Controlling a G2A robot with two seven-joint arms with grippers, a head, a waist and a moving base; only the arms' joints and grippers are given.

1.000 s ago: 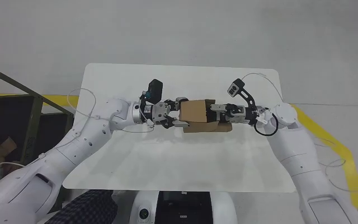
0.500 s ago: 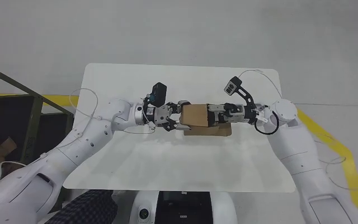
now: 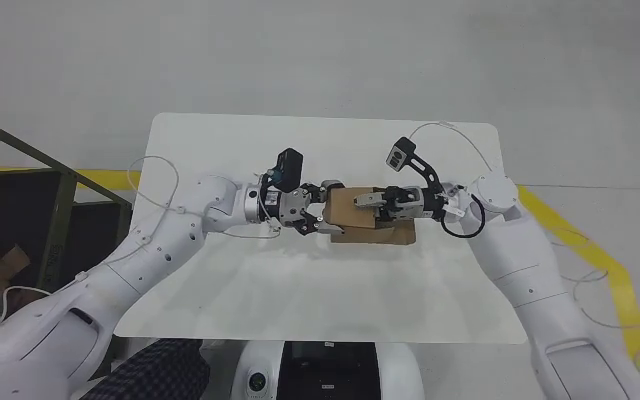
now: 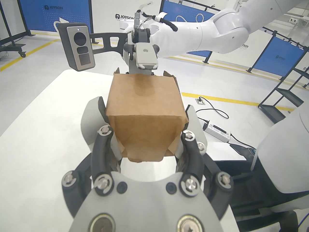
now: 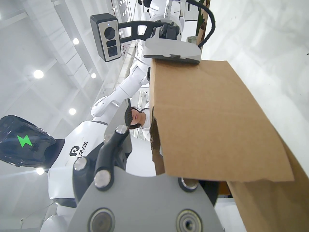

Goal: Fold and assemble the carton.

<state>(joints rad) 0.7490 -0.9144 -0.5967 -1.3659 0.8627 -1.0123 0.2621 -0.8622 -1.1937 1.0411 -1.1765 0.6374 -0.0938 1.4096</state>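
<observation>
L gripper (image 4: 143,112) was spread wide & clamped on the carton (image 5: 205,121). Its fingers (image 4: 90,121) pressed the two sides of the near end, w/ the brown box filling the gap betw. them. The carton ran straight out ahead of that gripper, lengthwise, over the white table (image 3: 300,290). It hung clear of the tabletop.

Closest to the L gripper's palm, an end flap (image 4: 144,141) was folded down across the opening, its lower edge uneven. At the end farthest from that gripper, two small flaps (image 4: 169,74) stuck up at the corners.

R gripper (image 3: 368,198) sat at that far end, opposite the L one & pointing back toward it, over the carton's top edge. Its opening there was fairly narrow. Ahead of the R gripper a broad side panel stretched away toward the L one.
</observation>
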